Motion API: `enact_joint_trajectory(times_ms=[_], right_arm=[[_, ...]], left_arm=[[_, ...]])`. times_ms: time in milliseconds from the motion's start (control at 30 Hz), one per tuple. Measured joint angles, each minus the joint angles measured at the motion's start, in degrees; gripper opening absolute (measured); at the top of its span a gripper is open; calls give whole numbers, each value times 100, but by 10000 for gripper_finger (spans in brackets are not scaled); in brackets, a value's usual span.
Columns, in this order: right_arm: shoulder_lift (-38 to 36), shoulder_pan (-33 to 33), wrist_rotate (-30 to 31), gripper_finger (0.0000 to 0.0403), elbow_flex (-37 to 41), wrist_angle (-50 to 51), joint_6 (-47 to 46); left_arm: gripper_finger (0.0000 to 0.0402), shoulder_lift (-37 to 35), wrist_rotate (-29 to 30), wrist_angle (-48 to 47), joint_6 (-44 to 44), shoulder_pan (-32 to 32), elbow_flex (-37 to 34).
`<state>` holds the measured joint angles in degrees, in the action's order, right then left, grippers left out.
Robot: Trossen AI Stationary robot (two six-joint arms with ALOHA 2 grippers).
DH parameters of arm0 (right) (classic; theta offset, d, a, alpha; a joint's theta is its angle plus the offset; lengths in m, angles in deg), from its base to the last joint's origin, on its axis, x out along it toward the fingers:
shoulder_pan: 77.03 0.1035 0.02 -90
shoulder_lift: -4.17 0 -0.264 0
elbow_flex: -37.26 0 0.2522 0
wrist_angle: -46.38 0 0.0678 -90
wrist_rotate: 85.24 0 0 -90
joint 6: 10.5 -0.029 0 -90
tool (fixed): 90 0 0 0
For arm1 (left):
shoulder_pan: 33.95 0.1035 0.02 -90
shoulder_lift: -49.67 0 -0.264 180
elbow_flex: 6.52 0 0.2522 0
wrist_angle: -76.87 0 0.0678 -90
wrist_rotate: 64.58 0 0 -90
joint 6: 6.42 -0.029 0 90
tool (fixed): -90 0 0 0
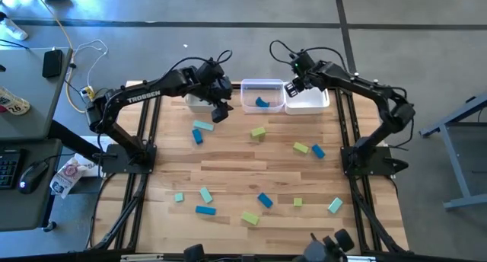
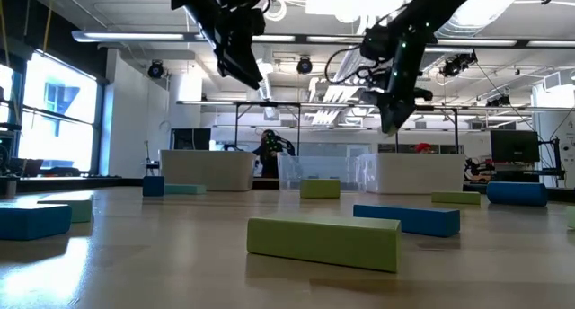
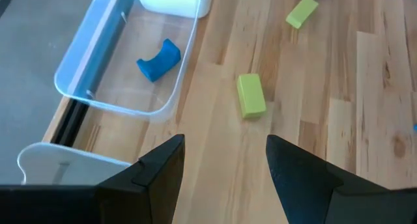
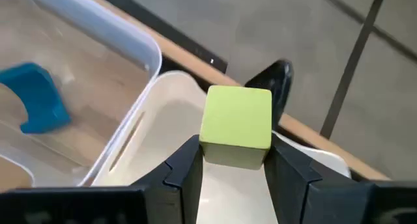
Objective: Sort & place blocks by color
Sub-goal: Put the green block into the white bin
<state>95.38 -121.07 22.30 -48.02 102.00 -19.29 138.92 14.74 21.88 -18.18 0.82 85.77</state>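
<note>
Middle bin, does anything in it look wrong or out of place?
Nothing stands out. The middle bin holds one blue block, with nothing spilled or tipped. The right gripper holds a green block above the right bin, and the left gripper is open.

Left bin [image 1: 199, 103] mostly hidden under arm.

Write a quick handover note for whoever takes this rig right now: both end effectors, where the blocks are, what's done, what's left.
Right end effector: shut on a yellow-green block, above the right bin.
Left end effector: open, empty, raised near the left bin.
Done: one blue block lies in the middle bin.
Left: release the held block, then sort the teal, blue and yellow-green blocks scattered on the table.
</note>
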Motion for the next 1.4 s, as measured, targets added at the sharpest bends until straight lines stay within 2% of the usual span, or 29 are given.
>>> enact_joint_trajectory(times_ms=[67,233,333,600,800,1400], right_arm=[[120,-40,-86,123,0,85,-5],[312,-142,-409,124,0,267,-123],[368,-211,-530,124,0,444,-194],[622,-462,-861,124,0,779,-274],[844,-608,-1144,124,0,769,-129],[941,-670,-1179,128,0,741,283]], left_arm=[[202,0,96,-49,-1,0,0],[202,0,885,-260,-83,0,0],[202,0,1143,-378,-89,4,0],[202,-2,1175,-671,-298,9,-71],[202,-2,1391,-658,-309,9,-540],[202,-2,1381,60,-1115,0,-1713]])
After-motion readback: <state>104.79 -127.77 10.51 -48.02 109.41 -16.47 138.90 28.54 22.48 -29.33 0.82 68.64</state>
